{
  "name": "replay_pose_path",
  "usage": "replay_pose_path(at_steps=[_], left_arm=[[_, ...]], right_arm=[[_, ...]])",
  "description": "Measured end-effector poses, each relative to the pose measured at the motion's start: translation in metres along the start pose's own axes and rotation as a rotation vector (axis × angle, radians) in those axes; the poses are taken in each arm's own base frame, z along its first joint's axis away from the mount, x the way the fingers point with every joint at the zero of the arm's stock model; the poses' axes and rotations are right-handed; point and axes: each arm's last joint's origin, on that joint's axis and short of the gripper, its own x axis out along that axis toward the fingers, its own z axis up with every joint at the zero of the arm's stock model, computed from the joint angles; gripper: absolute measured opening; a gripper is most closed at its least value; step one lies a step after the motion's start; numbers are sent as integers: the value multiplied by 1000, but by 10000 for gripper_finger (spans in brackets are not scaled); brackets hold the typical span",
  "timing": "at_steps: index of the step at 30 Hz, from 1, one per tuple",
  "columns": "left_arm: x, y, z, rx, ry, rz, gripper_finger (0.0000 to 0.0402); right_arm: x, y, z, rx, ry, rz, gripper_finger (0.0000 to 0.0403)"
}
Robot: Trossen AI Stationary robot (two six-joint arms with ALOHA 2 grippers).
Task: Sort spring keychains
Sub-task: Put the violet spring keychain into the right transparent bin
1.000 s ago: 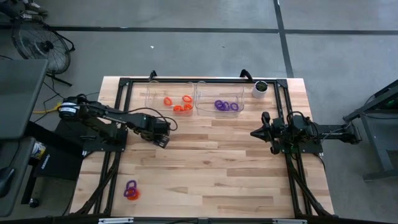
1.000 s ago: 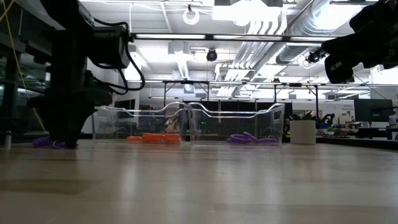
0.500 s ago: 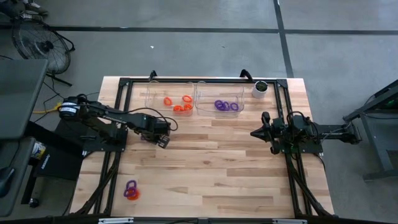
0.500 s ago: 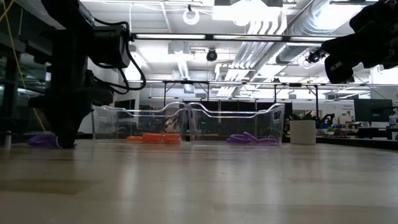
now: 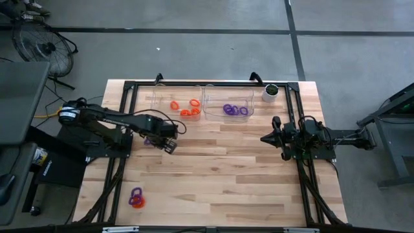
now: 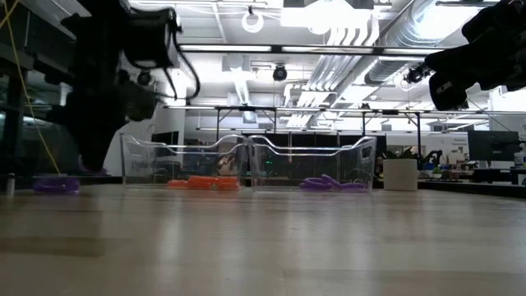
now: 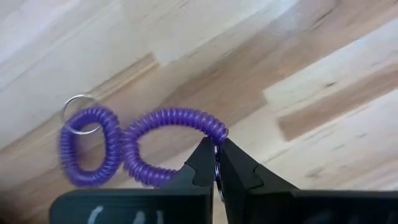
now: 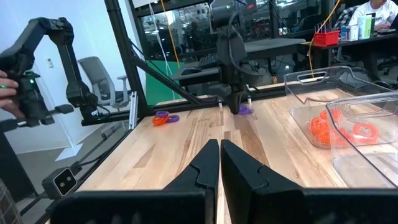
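A purple spring keychain (image 7: 143, 149) lies on the wood table, left of centre (image 5: 148, 140). My left gripper (image 7: 216, 163) is shut on one end of another (image 5: 162, 142). My right gripper (image 5: 265, 138) hangs shut above the table's right side, touching nothing. Another purple keychain and an orange one (image 5: 136, 198) lie together near the front left corner. Orange keychains (image 5: 186, 107) sit in the left clear bin, purple ones (image 5: 234, 110) in the right bin. My left gripper pinches the purple keychain's metal ring, next to the coil (image 7: 214, 132), between its two fingertips (image 7: 202, 163). A thin metal ring (image 7: 216, 177) shows between the fingers. The fingers come from above, pointing down. In the low view the other keychain (image 6: 56, 185) lies along the table.
Two clear bins (image 5: 202, 97) stand side by side at the far edge, with a white cup with a dark top (image 5: 270, 92) to their right. A black frame (image 5: 297, 116) runs around the table. A person's hand (image 8: 6, 87) shows in the room beyond.
My left gripper has shut on one purple keychain's end and has risen slightly. The other keychain has slid a little toward the table's left edge. My right arm has kept still.
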Motion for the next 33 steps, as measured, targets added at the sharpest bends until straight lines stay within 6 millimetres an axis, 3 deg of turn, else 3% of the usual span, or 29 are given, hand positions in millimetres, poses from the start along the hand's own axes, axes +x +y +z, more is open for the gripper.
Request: replay_pose_path(at_steps=[10,20,24,33], left_arm=[[-44,-19,11,59,-113,-127,1],[-104,-40,34,248,-406,-182,1],[-113,-42,51,264,-473,-219,1],[-111,-45,97,298,-480,-287,1]], right_arm=[[0,0,0,1,6,-1,12],[0,0,0,1,5,-1,12],[0,0,0,1,5,-1,12],[0,0,0,1,5,-1,12]])
